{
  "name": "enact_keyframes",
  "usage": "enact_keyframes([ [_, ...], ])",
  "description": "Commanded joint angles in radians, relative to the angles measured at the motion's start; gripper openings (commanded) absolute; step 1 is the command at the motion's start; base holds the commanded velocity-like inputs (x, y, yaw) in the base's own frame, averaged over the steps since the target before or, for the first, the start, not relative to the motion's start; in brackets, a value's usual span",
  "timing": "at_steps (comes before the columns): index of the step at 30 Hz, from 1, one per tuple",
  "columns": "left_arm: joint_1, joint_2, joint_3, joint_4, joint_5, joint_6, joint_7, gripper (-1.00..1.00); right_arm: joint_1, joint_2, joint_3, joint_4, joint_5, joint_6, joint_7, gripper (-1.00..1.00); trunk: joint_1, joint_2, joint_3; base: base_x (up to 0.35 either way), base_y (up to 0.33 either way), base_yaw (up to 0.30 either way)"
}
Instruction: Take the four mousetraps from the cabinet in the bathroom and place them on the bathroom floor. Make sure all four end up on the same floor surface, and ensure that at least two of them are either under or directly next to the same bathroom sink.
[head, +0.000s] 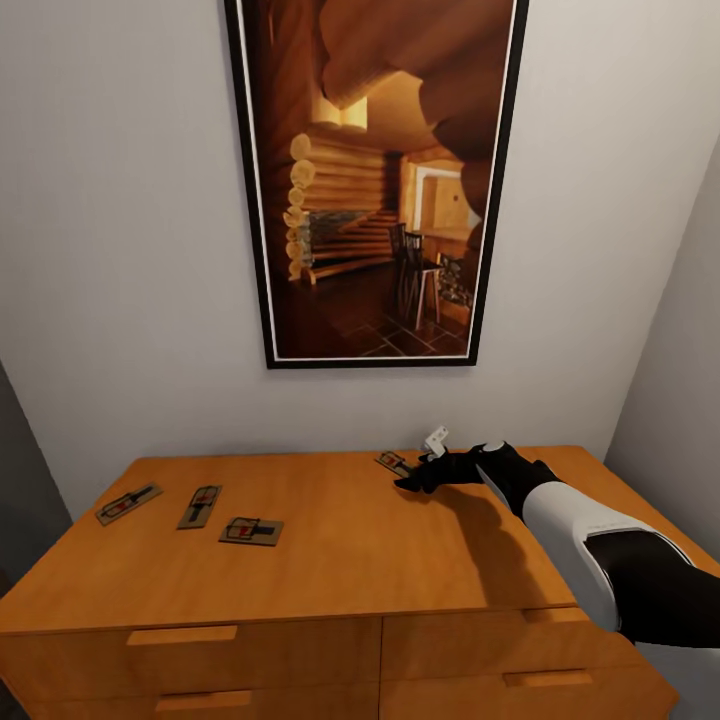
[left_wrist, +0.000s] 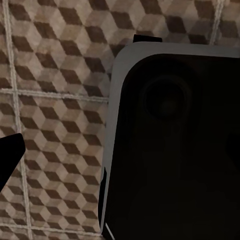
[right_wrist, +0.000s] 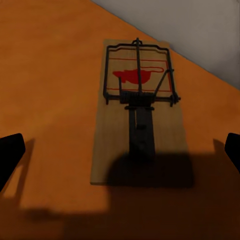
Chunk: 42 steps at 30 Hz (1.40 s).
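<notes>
Drawer fronts of the cabinet face the robot; its orange top carries four mousetraps. Three lie in a row near the left edge: left mousetrap, middle mousetrap, right mousetrap, each flat, long axes at differing angles. Right gripper hovers released over the fourth mousetrap near the back edge, fingers either side, long axis running toward the wall, red spot at the far end. Left gripper hangs above the bathroom floor; its state cannot be determined.
</notes>
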Motion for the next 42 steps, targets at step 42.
enact_keyframes([
  [42,0.0,0.0,0.0,0.0,0.0,0.0,0.0,1.0,0.001,-0.034,-0.003,0.041,-0.065,-0.074,0.002,1.0,0.0,0.0,0.0,0.0,0.0,0.0],
])
